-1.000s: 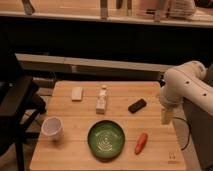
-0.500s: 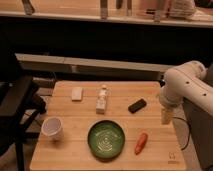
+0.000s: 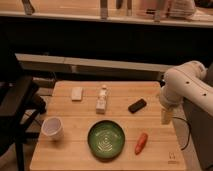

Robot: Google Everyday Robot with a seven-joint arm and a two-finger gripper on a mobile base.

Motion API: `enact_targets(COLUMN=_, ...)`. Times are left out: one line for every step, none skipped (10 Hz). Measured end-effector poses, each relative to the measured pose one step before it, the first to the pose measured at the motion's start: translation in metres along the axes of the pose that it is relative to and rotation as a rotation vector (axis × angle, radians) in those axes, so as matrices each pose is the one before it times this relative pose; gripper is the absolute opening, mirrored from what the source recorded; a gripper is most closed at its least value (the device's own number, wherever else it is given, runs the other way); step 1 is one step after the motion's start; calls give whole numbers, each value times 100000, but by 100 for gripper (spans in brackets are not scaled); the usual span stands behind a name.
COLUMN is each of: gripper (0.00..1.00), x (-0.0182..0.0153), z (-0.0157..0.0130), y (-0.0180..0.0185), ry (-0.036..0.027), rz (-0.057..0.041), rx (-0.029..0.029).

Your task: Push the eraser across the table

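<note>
End effector at table edge, grip unclear, eraser near, bare wood between.

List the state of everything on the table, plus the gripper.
Eraser: flat on the table, nothing touching it.
Gripper: hanging at the table edge nearest the eraser, apart from it.
Bottle: upright or lying, cannot tell.
Cup: upright, mouth up.
Bowl: upright, empty.
Carrot: lying flat beside the bowl.
White block: lying flat.
</note>
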Motion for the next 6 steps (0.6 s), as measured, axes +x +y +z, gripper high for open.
enact_targets(gripper=80, x=-1, z=-1, y=-1, ry=-3, rz=-1, rx=5)
enact_targets(gripper=80, x=1, z=1, y=1, ry=0, rz=-1, rx=-4)
enact_targets(gripper=80, x=-3, z=2, y=0, ry=-3, rz=-3, rx=-3)
enact_targets(gripper=80, x=6, z=-2, y=1, ry=8, rz=9, rx=1)
enact_targets(gripper=80, x=11, z=49, y=-121, ry=-223, rz=-85, rx=182)
enact_targets(gripper=80, x=308, z=197, y=-682, ry=-279, rz=-783, rx=1204)
